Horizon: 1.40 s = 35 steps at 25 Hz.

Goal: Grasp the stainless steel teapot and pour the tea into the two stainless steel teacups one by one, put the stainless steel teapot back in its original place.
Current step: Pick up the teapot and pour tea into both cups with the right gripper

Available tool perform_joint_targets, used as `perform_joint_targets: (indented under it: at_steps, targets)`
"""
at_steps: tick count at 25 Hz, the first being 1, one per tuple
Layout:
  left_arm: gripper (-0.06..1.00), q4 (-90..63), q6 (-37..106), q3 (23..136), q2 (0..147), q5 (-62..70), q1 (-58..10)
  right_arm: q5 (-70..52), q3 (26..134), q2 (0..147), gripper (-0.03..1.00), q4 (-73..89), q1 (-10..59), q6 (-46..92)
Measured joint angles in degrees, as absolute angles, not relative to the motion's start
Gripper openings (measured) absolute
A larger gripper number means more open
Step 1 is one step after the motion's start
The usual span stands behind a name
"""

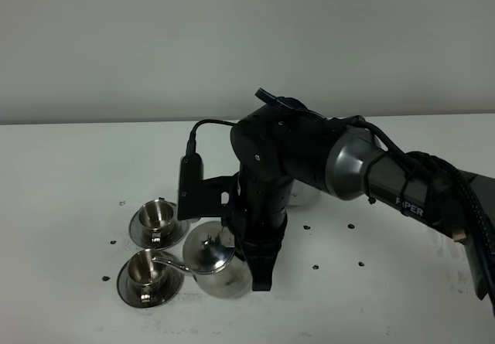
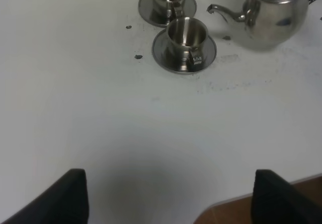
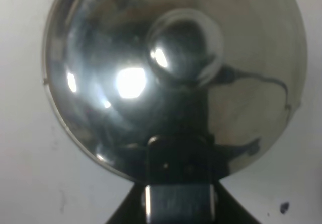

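The stainless steel teapot (image 1: 220, 270) is held up near the table's front, its spout pointing left at the nearer of the two teacups (image 1: 147, 270). The other teacup (image 1: 158, 216) sits just behind, each on its saucer. My right gripper (image 1: 259, 270) reaches across from the right and is shut on the teapot's handle; the right wrist view looks down on the lid (image 3: 173, 73). The steel coaster (image 1: 309, 197) peeks out behind the right arm. My left gripper (image 2: 176, 204) is open and empty, far from the cups (image 2: 186, 35) and teapot (image 2: 274, 15).
The table is white with several small dark marks (image 1: 352, 225). Its front edge (image 2: 236, 201) shows by the left gripper in the left wrist view. The right arm's black body (image 1: 309, 158) spans the middle of the table.
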<state>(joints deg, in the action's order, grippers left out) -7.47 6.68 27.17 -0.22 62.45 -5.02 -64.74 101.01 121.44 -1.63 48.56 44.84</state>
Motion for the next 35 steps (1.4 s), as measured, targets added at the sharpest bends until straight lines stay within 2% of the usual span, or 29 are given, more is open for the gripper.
perform_joint_targets:
  at_steps: [10,35]
  targets:
    - [0.66,-7.5,6.7,27.2,-0.2,62.5,-5.0,-63.2,101.0,121.5,0.14,-4.3,49.2,44.8]
    - [0.66,-7.5,6.6,27.2,-0.2,62.5,-5.0,-68.4,110.3,127.7,0.14,-8.1,51.3,44.8]
